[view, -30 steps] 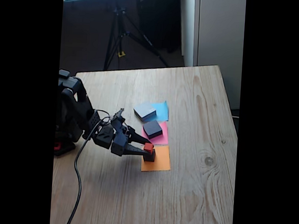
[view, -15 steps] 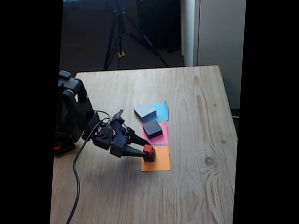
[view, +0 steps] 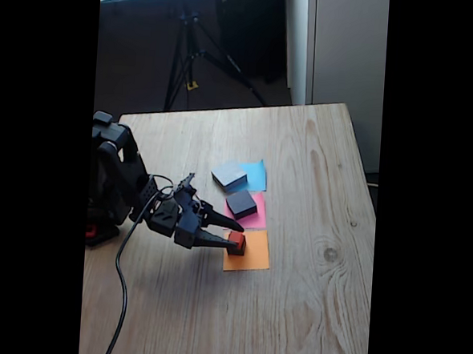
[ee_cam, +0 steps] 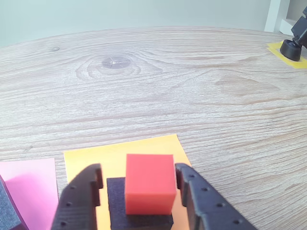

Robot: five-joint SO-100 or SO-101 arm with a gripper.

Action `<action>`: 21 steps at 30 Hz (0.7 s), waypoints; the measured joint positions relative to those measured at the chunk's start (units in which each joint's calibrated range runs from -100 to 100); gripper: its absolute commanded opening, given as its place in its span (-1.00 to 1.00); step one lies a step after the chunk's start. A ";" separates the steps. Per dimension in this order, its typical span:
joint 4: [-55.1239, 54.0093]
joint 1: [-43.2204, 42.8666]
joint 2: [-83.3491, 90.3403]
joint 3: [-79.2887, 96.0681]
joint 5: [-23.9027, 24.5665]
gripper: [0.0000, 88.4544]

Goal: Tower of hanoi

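Black 2-finger gripper (ee_cam: 139, 184) with jaws narrowly apart, flanking the tiny red cube (ee_cam: 149, 183) without clear contact. Cube sitting on the small black cube (ee_cam: 117, 201), both on the orange paper square (ee_cam: 120, 155), near end of the row. Risks: uneven closing nudging the red cube off; fingers catching the black cube beneath

The pale, grained wooden table (view: 313, 230) carried three paper squares lying in a row, close together: blue (view: 257, 175), pink (view: 256, 218) and orange (view: 251, 258). A black cable (view: 121, 282) trailed across its surface near the arm's base (view: 100, 233)
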State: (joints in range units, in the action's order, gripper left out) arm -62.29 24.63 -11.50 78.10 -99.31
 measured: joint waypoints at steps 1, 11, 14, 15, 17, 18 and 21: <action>0.00 0.00 0.00 0.00 0.00 -0.49; 9.53 -1.34 8.72 1.56 0.00 -0.45; 17.69 -2.07 15.48 1.65 0.00 -0.46; 21.22 -2.17 18.13 1.65 0.00 -0.47; 28.90 -2.48 23.43 1.48 0.00 -0.57; 32.83 -2.58 26.08 1.30 0.00 -0.62; 47.08 -3.41 34.20 -2.17 0.00 -0.81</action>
State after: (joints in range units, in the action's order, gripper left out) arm -15.21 21.22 22.70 75.92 -99.31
